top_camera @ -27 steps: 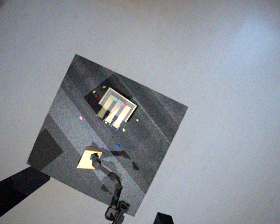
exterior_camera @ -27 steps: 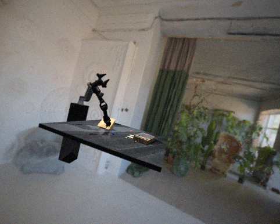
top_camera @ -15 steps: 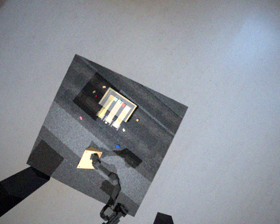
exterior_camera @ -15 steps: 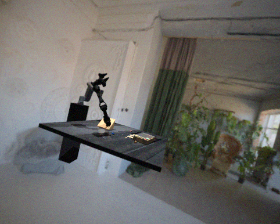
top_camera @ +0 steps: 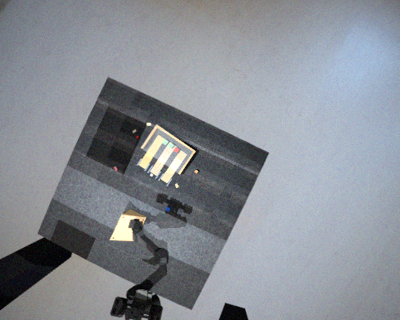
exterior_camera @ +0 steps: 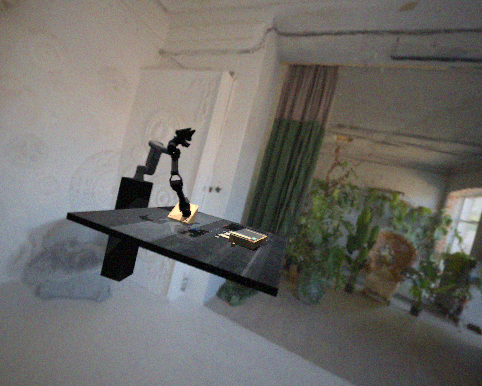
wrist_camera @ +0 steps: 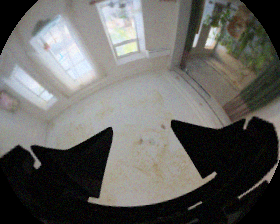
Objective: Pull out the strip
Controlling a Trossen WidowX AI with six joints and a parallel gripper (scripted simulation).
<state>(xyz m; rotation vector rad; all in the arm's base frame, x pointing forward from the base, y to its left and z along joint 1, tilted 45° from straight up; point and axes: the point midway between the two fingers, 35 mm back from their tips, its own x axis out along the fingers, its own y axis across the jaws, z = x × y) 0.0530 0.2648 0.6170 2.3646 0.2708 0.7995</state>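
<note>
My gripper (top_camera: 136, 313) (exterior_camera: 191, 137) (wrist_camera: 142, 127) is open and empty, raised high beyond the table edge, far from the tray. A shallow wooden tray (top_camera: 194, 156) (exterior_camera: 246, 243) sits on the table. Three pale strips lie side by side in it: a left strip (top_camera: 152, 152), a middle strip (top_camera: 163, 161) and a right strip (top_camera: 174, 167). A green cube (top_camera: 165, 142), a second green cube (top_camera: 171, 146) and a red cube (top_camera: 176, 150) are at their far ends. I cannot make out any label or which cube rests on which strip. The wrist view shows neither tray nor cubes.
A dark table (top_camera: 236, 174) (exterior_camera: 149, 232) bears a wooden plate (top_camera: 120, 231) (exterior_camera: 176, 214) under the arm's base. A black object (top_camera: 175, 206) (exterior_camera: 194, 232) with a blue part lies between plate and tray. Several small blocks lie around the tray, including an orange block (top_camera: 197, 171).
</note>
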